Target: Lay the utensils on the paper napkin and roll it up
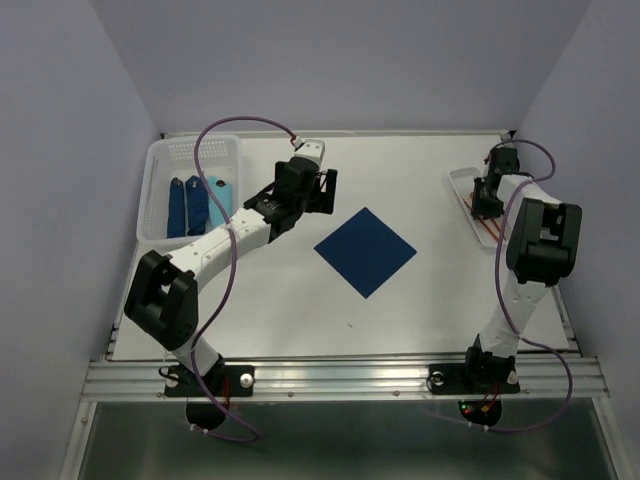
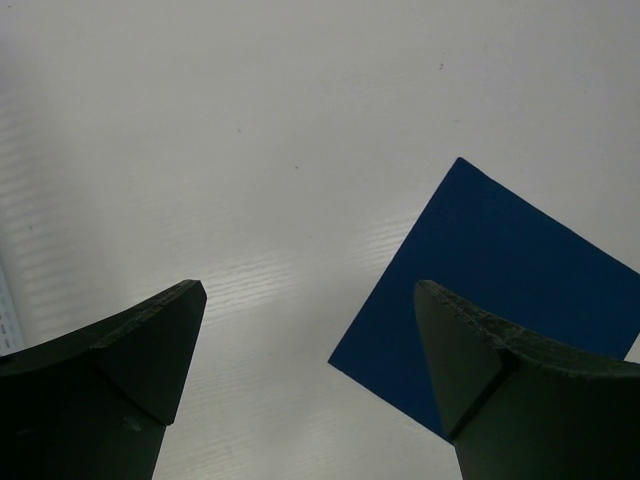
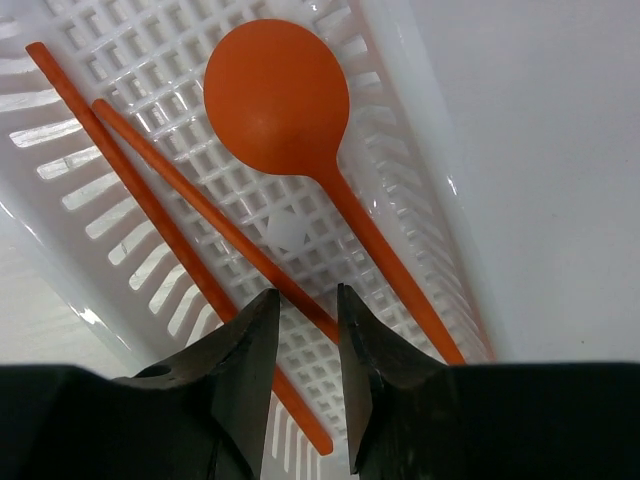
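The dark navy paper napkin (image 1: 365, 250) (image 2: 500, 270) lies flat as a diamond at the table's middle. My left gripper (image 1: 325, 190) (image 2: 310, 290) hovers open just off its upper-left corner, nothing between its fingers. At the far right, my right gripper (image 1: 487, 203) (image 3: 308, 292) reaches down into a white slotted tray (image 1: 460, 183) (image 3: 400, 110). That tray holds an orange spoon (image 3: 275, 100) and two orange chopsticks (image 3: 150, 205). The right jaws stand narrowed over the chopsticks, one stick between the fingertips and the other passing under the left finger. The spoon's handle runs past the right finger, outside the jaws.
A white basket (image 1: 160, 165) at the back left holds several blue rolls (image 1: 195, 205). Grey walls close in the table on three sides. The right arm's elbow (image 1: 543, 240) stands high over the table's right edge.
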### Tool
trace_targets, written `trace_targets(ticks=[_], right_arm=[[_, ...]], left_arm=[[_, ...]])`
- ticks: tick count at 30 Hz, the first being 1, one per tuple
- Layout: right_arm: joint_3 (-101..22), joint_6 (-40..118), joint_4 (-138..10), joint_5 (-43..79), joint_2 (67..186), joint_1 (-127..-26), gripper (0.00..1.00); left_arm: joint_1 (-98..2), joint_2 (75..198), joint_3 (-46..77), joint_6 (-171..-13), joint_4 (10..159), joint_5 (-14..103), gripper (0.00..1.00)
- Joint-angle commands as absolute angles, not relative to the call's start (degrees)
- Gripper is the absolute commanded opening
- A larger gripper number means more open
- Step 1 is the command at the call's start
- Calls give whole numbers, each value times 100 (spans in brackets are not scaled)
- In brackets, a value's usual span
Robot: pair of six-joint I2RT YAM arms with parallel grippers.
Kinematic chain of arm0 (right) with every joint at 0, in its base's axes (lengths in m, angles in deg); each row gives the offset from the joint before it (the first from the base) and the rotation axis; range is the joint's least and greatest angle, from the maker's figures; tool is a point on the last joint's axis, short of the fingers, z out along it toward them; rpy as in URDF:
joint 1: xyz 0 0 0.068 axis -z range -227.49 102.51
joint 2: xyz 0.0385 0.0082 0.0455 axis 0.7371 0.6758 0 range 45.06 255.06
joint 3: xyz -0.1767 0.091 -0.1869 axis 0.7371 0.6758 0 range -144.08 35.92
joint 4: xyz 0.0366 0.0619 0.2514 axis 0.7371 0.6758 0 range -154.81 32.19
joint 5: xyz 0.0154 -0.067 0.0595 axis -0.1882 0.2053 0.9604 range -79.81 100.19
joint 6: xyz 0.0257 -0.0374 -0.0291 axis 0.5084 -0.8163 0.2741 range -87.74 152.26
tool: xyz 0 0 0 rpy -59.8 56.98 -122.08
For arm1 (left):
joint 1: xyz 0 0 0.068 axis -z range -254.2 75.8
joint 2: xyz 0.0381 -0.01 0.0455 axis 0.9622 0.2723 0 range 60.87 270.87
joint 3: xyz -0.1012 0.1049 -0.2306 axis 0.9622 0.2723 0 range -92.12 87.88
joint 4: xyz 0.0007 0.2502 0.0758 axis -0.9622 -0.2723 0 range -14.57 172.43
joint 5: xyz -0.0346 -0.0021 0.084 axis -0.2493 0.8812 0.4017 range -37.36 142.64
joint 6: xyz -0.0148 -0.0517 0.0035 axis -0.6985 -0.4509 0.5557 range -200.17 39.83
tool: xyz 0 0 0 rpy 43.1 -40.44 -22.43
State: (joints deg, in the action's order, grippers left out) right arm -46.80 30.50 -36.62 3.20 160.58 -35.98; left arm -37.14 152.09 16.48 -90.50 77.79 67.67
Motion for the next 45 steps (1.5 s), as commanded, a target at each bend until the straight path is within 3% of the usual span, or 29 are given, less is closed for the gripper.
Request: trace_targets(ticks=[1,15,20,38,45], right_arm=[[-4951,2892,-3607,87,16142,-3606,35],[-4933,2901,-3607,175,16248,-3606,15],[-4933,2945,-3607,324,15950,-3606,1],[-4863,3076,-3633,-220,14728,-4316,1],[-4634,4437,-3712,516,14034,-5020,1]], left_arm=[[-3685,15157,1449,-8975,7804,6864,99],[-3676,15140,1440,-8949,7804,6829,99],[-3667,15157,1414,-8967,7804,6759,99],[-3641,15148,1449,-8932,7786,6679,99],[-3632,15210,1458,-8984,7804,6478,99]])
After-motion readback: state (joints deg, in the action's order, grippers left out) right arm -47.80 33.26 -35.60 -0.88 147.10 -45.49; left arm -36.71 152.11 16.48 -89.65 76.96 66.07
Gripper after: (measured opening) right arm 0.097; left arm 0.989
